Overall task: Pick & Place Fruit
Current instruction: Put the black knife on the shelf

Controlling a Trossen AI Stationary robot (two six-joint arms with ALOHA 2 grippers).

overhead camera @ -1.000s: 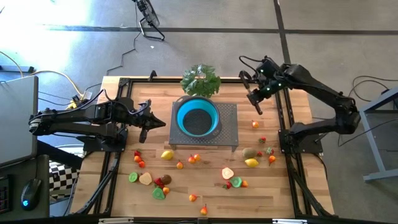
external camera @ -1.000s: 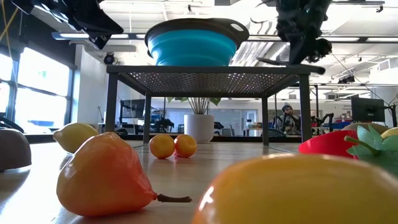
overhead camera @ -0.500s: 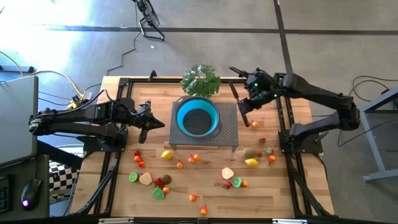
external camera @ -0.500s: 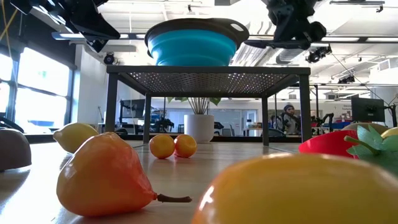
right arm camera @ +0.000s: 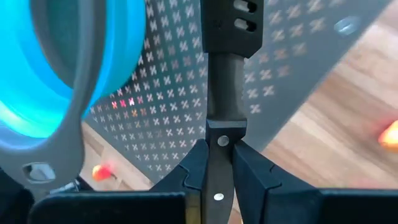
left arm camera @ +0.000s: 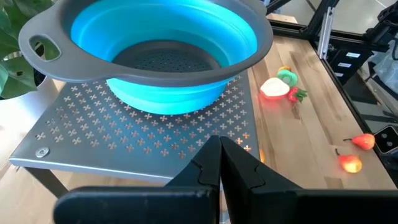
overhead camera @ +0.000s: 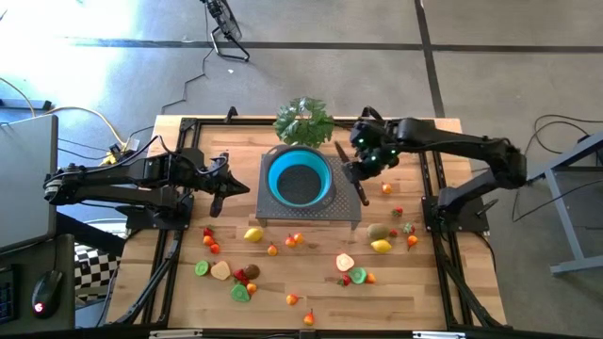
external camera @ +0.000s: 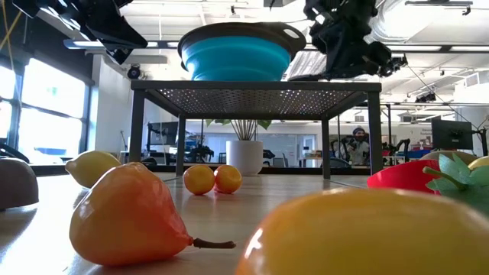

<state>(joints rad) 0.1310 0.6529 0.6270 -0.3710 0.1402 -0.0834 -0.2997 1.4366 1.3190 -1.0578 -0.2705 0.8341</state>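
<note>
- A black-handled knife (right arm camera: 222, 134) is being gripped by the right gripper (overhead camera: 361, 170), at the bowl's (overhead camera: 299, 176) three o'clock.
- The left gripper (overhead camera: 219, 187), fully closed and empty, is being held at the bowl's nine o'clock.

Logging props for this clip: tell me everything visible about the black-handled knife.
The knife has a black handle with metal rivets, widening into a dark slotted part. The right tool is shut on its handle, holding it in the air above the perforated metal stand, right beside the blue bowl. Nothing else touches it.
</note>
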